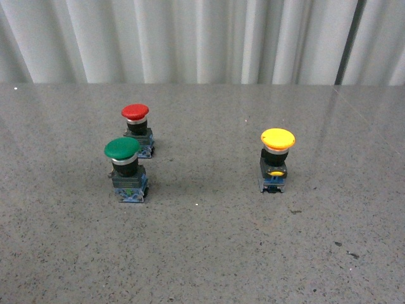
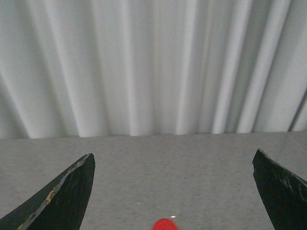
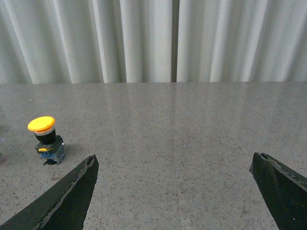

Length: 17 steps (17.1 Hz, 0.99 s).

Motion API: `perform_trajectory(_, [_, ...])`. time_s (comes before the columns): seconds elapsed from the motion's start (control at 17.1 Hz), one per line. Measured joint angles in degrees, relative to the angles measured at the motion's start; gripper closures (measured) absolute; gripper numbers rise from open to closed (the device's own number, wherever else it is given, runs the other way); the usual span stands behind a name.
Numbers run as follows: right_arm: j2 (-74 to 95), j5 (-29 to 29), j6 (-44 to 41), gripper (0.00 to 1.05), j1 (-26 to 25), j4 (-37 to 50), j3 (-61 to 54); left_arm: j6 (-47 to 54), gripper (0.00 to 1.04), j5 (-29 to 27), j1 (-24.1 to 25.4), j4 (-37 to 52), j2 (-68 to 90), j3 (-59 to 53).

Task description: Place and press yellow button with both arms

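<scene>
The yellow button (image 1: 276, 159) stands upright on the grey table, right of the middle in the front view. It has a yellow mushroom cap, a silver collar, a black body and a bluish base. It also shows in the right wrist view (image 3: 45, 140), off to the side of the open right gripper (image 3: 173, 163), well apart from it. The left gripper (image 2: 172, 160) is open and empty, with the red cap (image 2: 165, 224) just showing at the frame's edge. Neither arm shows in the front view.
A red-capped button (image 1: 137, 128) and a green-capped button (image 1: 125, 168) stand close together at the left of the table (image 1: 209, 240). A white pleated curtain (image 1: 190, 38) hangs behind the table's far edge.
</scene>
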Motion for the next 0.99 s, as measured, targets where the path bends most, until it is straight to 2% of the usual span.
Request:
perform_trajectory(0.29, [0.00,0.00,-0.02,0.07,0.00,0.00,0.00,7.93,0.08,2.62,7.65,-5.14,-20.96,-13.03])
perform_trajectory(0.35, [0.00,0.00,0.00,0.07,0.00,0.00,0.00,6.40,0.16,6.05,9.90,-7.61,-25.18,-15.87])
perform_trajectory(0.47, [0.00,0.00,0.00,0.07,0.00,0.00,0.00,2.36,0.32,11.37,14.43,-6.67,-32.98,-24.61])
perform_trajectory(0.53, [0.00,0.00,0.00,0.07,0.00,0.00,0.00,0.96,0.45,14.01,17.44,-5.77,-37.53,-30.97])
perform_trajectory(0.7, [0.00,-0.02,0.00,0.07,0.00,0.00,0.00,-0.33,0.77,17.16,19.54,-4.68,-41.77,-37.11])
perform_trajectory(0.82, [0.00,0.00,0.00,0.07,0.00,0.02,0.00,-0.44,0.95,22.53,25.00,-4.74,-44.28,-39.43])
perform_trajectory(0.88, [0.00,0.00,-0.02,0.07,0.00,-0.02,0.00,-0.74,1.03,22.14,25.83,-4.72,-45.79,-40.41])
perform_trajectory(0.99, [0.00,-0.02,-0.02,0.07,0.00,0.00,0.00,-0.79,1.03,23.10,25.22,-4.98,-47.41,-41.86])
